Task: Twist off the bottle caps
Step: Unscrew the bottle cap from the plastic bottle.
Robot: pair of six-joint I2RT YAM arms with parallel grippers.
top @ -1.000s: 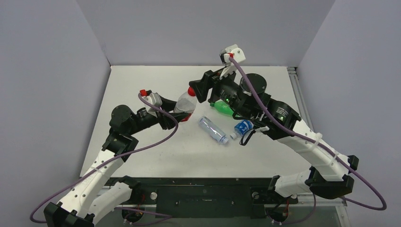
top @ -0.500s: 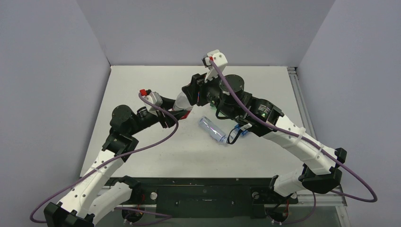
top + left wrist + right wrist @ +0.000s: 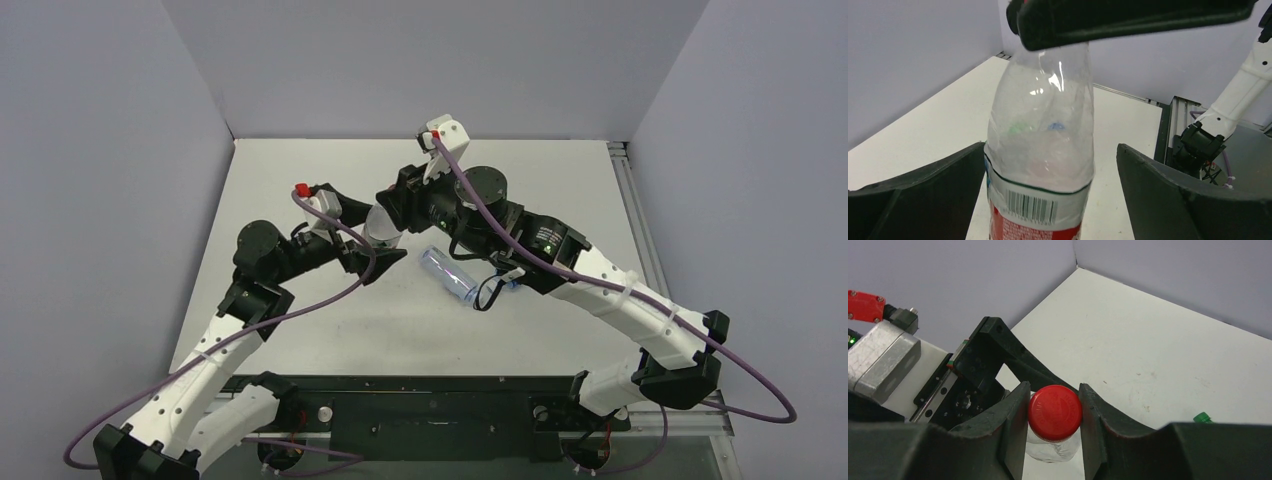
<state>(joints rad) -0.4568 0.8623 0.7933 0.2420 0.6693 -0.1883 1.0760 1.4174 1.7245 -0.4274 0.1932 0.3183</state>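
— What is the right gripper [image 3: 1054,412] doing?
— It is pinching the red cap [image 3: 1055,409] tight. The left gripper [image 3: 1052,150] is gaping wide around the bottle [image 3: 1040,130], mid-table.
— Room?
— Bare table [image 3: 1158,340] is lying open behind it, edges well off. The bottle's base is running out of the wrist views.

Left pincer [image 3: 1050,147] opened wide around bottle [image 3: 1043,100]; right pincer [image 3: 1054,402] moved onto red cap [image 3: 1055,413], closed.
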